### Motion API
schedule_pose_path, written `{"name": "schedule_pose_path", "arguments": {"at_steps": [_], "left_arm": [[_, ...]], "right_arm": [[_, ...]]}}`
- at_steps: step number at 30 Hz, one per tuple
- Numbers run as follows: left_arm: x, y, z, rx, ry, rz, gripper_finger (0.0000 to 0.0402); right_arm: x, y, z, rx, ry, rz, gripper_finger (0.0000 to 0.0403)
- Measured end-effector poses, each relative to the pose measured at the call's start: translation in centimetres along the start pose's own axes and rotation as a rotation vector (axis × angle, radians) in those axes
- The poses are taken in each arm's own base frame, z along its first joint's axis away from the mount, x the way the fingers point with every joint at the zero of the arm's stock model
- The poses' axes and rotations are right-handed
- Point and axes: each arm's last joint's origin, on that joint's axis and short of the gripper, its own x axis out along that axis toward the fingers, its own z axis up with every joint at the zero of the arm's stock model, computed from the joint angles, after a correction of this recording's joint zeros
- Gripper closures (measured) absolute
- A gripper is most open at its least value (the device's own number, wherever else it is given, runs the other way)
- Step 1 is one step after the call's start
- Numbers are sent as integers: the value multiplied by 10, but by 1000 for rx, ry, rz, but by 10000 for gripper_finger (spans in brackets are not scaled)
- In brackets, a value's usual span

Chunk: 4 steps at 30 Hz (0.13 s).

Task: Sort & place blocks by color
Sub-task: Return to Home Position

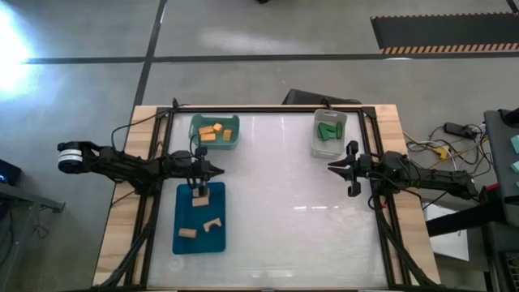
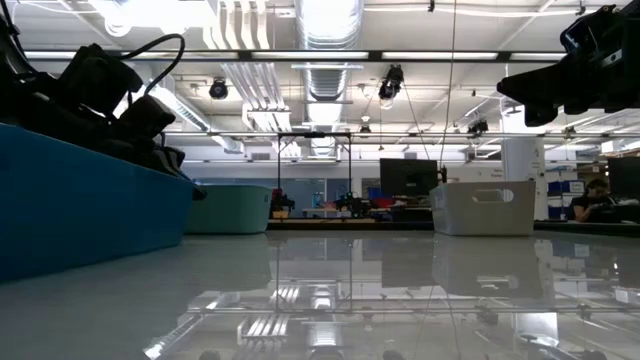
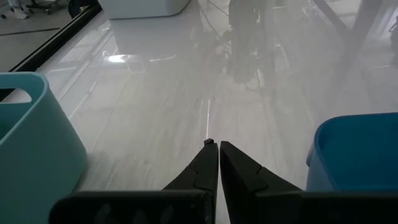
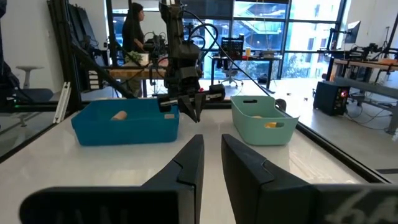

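Blocks [image 1: 209, 132] sit in bins [image 1: 216, 243]; left fingers [image 3: 205, 165] together, right fingers [image 4: 186, 165] apart.

Overhead look-down, level tabletop, two close forward wrist views; blue bin [image 1: 203, 246] common to all.

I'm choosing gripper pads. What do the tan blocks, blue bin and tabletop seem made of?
The tan blocks look like bare matte wood. The blue bin seems smooth moulded plastic, going by its rounded rim. The tabletop is glossy white, mirroring the ceiling lights; its material is unclear.
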Motion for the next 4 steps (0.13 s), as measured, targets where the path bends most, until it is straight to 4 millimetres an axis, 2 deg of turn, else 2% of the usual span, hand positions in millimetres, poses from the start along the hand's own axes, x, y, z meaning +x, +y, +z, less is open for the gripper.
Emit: {"name": "schedule_pose_path", "arguments": {"at_steps": [4], "left_arm": [[0,0,0,-1,0,0,401]], "right_arm": [[0,0,0,0,0,0,355]]}}
